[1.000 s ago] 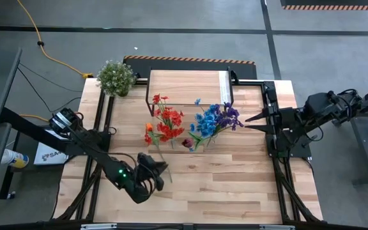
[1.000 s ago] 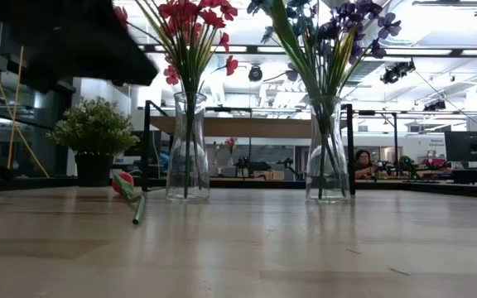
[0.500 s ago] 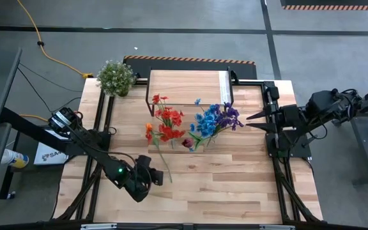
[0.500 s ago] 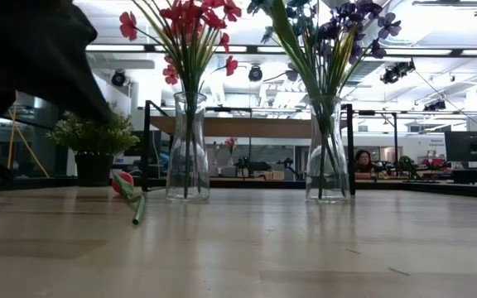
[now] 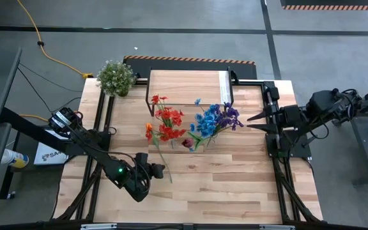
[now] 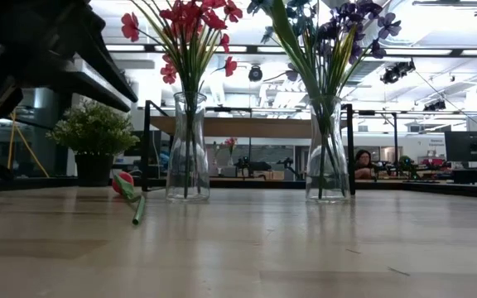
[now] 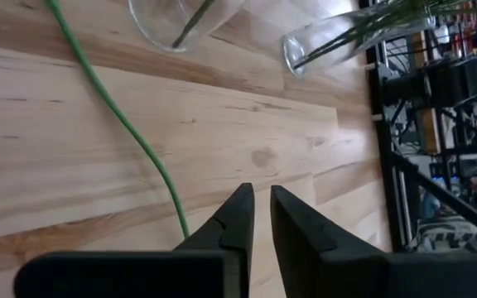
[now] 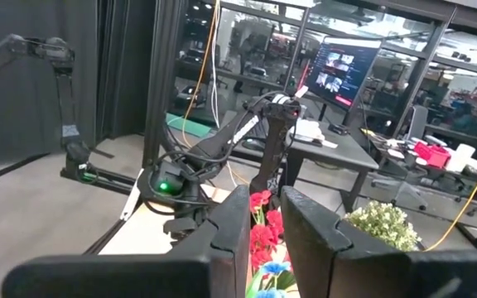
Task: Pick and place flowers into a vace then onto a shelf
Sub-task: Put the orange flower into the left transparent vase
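Observation:
Two clear glass vases stand mid-table: one with red flowers (image 5: 168, 121) (image 6: 187, 149), one with blue and purple flowers (image 5: 216, 119) (image 6: 328, 149). A loose flower lies flat on the table, its bloom (image 6: 123, 183) left of the red vase and its green stem (image 5: 163, 161) (image 7: 122, 124) running toward the near edge. My left gripper (image 5: 156, 171) (image 7: 259, 199) hovers at that stem's free end, open by a narrow gap, with the stem passing outside one finger. My right gripper (image 5: 246, 122) (image 8: 264, 203) waits at the right edge, narrowly open. The shelf (image 5: 187, 86) stands behind the vases.
A bushy potted plant (image 5: 115, 76) (image 6: 94, 132) sits at the far left corner. Black frame rails (image 5: 101, 121) run along the table's left and right sides. Bare planks (image 5: 235, 185) lie near and right of the left gripper. A person (image 6: 361, 162) sits far beyond the table.
My left gripper has shifted slightly over the near left part of the table, first toward the near edge, then back toward the loose stem's free end. The vases and the loose flower have kept still.

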Action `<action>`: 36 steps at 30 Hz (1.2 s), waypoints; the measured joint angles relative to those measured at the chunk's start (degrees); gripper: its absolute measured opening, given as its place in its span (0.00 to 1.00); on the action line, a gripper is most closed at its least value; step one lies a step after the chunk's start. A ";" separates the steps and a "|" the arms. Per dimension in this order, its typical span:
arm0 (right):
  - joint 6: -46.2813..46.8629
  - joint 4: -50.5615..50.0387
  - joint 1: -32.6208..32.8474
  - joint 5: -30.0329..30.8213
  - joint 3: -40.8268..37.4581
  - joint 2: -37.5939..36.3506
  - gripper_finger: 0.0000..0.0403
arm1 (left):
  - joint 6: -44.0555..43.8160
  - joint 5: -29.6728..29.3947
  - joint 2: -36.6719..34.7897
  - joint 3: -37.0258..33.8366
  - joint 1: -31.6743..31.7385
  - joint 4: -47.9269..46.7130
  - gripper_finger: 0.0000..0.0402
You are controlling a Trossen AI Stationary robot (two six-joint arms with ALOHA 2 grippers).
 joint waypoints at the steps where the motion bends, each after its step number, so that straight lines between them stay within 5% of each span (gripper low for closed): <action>1: 0.00 0.10 0.02 0.00 0.00 0.00 0.16 | -0.38 0.00 0.00 0.00 0.00 0.00 0.20; 24: -0.02 0.27 0.01 0.00 0.00 0.00 0.16 | -3.71 -5.61 0.04 0.00 0.02 0.02 0.20; 36: -0.02 0.26 0.01 0.01 0.00 0.00 0.16 | -2.37 -13.62 0.04 0.00 -0.02 0.54 0.20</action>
